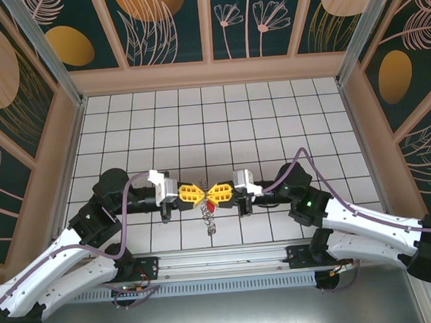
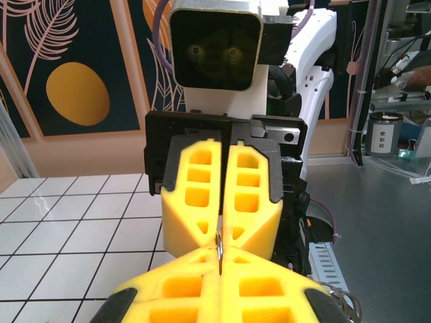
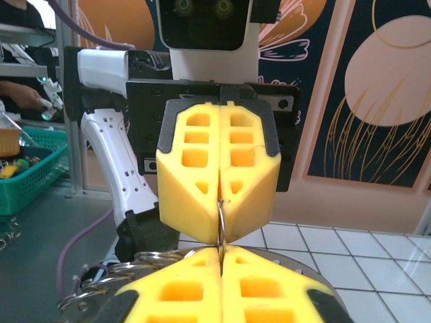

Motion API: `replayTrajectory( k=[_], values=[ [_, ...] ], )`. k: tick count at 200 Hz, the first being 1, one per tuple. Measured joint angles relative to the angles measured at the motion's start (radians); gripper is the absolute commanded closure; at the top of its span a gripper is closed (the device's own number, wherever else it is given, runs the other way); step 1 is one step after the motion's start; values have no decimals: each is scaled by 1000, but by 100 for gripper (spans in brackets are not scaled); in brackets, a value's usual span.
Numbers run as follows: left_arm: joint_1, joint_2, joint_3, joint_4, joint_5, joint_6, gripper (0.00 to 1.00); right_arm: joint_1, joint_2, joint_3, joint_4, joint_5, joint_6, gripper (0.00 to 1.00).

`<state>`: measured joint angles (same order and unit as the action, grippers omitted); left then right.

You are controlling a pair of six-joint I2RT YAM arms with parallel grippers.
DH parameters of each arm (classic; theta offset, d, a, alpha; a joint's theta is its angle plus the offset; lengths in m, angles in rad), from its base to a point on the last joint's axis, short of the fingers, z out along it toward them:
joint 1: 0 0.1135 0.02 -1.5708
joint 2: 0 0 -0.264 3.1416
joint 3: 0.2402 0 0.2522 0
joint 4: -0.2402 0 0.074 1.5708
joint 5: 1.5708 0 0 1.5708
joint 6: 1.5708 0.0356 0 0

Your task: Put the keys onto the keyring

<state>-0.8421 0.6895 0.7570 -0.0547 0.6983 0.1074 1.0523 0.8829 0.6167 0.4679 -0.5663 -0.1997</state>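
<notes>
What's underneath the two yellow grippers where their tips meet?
Seen from above, the red key peeks out just below the meeting tips of the left gripper and right gripper, and the keyring chain dangles beneath. Its top and the key's metal end are covered.

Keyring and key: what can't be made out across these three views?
Top view: the key is a red speck under the left fingers and right fingers. Its stub is too small to tell whether it is threaded.
Top view: the keyring dangles, links too fine to trace.
Left wrist: the shut fingers hide all but a sliver of keyring and some loops lower right.
Right wrist: same sliver; coils lower left run behind the right fingers.
</notes>
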Motion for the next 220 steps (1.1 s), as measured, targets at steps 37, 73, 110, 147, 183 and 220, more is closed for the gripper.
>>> replayTrajectory(
  k=[37, 73, 110, 147, 183, 220],
  values=[
    [0, 3, 0, -1, -4, 0, 100, -2, 0, 2, -5, -7, -3, 100],
    [0, 19, 21, -37, -74, 5, 88, -5, -5, 52, -130, 50, -43, 100],
    [-1, 53, 80, -128, -159, 23, 86, 37, 10, 176, -367, 199, -140, 100],
    [-1, 84, 97, -209, -185, 51, 100, 55, 41, 235, -514, 281, -196, 100],
    [-1, 107, 98, -241, -183, 54, 100, 58, 55, 258, -601, 312, -224, 100],
    [0, 47, 50, -167, -149, 21, 100, 66, 43, 248, -557, 271, -223, 89]
  ],
)
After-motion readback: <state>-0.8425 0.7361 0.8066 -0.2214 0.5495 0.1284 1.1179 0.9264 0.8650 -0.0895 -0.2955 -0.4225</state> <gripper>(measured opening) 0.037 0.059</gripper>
